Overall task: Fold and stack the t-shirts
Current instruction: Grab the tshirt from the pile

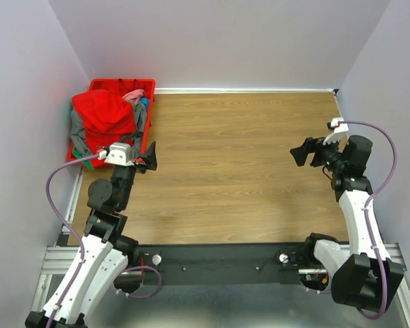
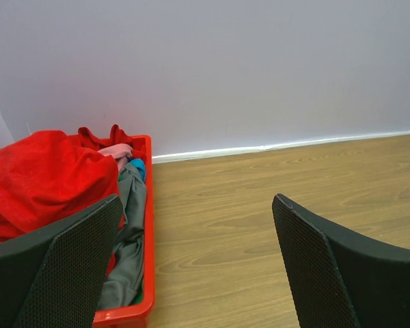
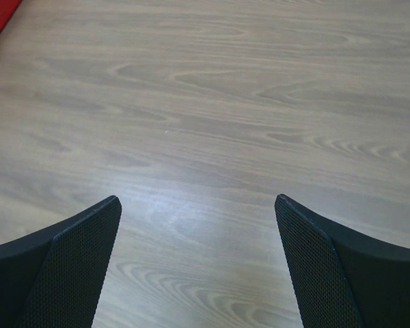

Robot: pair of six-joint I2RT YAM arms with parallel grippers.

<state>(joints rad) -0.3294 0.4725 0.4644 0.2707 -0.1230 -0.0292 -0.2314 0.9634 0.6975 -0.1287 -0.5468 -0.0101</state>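
At about ten o'clock in the top view a red crate [image 1: 140, 83] sits in the far-left corner of the desk [image 1: 232, 150], and the t-shirts are all heaped inside it, none folded yet. The red t-shirt [image 1: 108, 113] lies bunched on top, spilling over the near rim. A grey t-shirt [image 1: 141, 121] hangs along the right-hand wall beneath it, and a scrap of pink cloth [image 1: 133, 96] shows toward the back.

Just beside the crate's near-right corner, at roughly nine o'clock, the left end effector [image 1: 150, 156] hangs with its jaws spread wide, gripping nothing. Its wrist view looks along the crate's right edge, with the red heap at nine o'clock of the frame.

The step in hand looks like the first pick. To do it well, the left arm should swing toward ten o'clock and come down on a raised ridge of the red t-shirt. It should pinch only that top layer, so the grey t-shirt is not dragged out with it, then lift high enough to clear the rim before carrying the cloth to the open wood at the centre.

At three o'clock the right end effector [image 1: 299, 152] hovers over bare wood, jaws likewise wide apart and empty, well apart from the crate. It is well placed to take a second corner and spread the shirt flat.
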